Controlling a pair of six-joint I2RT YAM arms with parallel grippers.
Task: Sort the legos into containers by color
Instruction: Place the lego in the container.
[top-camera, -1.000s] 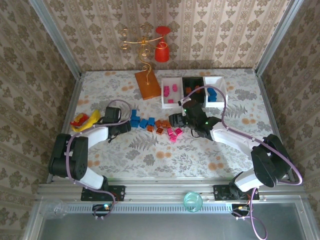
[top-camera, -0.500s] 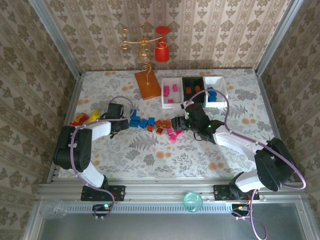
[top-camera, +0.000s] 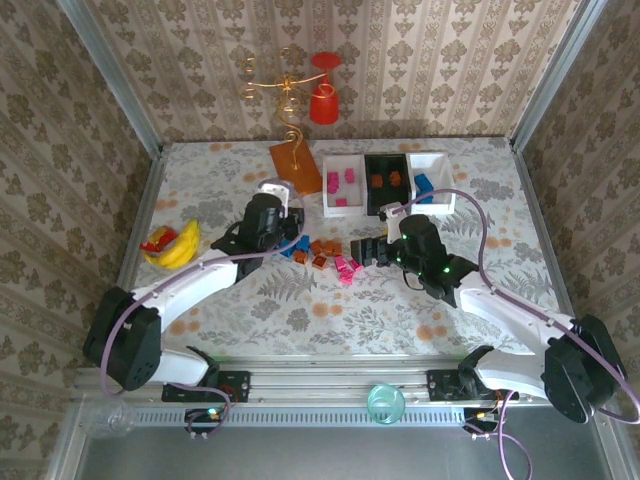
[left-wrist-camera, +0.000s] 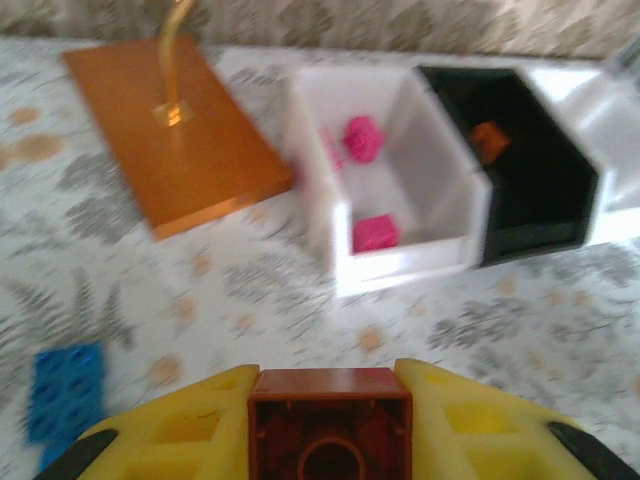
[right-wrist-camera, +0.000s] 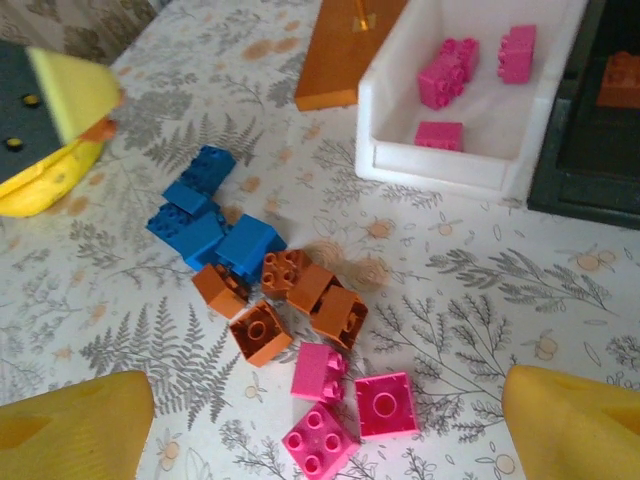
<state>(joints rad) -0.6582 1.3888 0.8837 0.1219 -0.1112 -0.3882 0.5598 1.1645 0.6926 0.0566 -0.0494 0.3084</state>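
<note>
Held lego: orange-brown brick (left-wrist-camera: 330, 420) pinched between the fingers of the left gripper (left-wrist-camera: 330, 390), above the table and short of the bins.
Loose legos (right-wrist-camera: 260, 335): blue, orange-brown and pink, clustered near the bins, unsorted.
Containers: white bin (left-wrist-camera: 400, 265) holds pink, black bin (left-wrist-camera: 545, 215) orange-brown, far white bin (top-camera: 436, 165) blue.
Right gripper (right-wrist-camera: 330, 420): spread wide over the pile.
Progress: perhaps a third sorted.

**Bricks, bins and a toy banana share a floral counter**

Near the middle of the flower-printed counter (top-camera: 300, 310) lies a loose cluster of blue legos (right-wrist-camera: 215, 235), orange-brown legos (right-wrist-camera: 290, 300) and pink legos (right-wrist-camera: 350, 405), the pink nearest the front. Along the far edge a white bin (left-wrist-camera: 410, 265), a black bin (left-wrist-camera: 535, 235) and a second white bin (top-camera: 447, 180) stand side by side, just beside a flat orange board (top-camera: 295, 168). A banana toy (top-camera: 175, 245) lies at the left.
</note>
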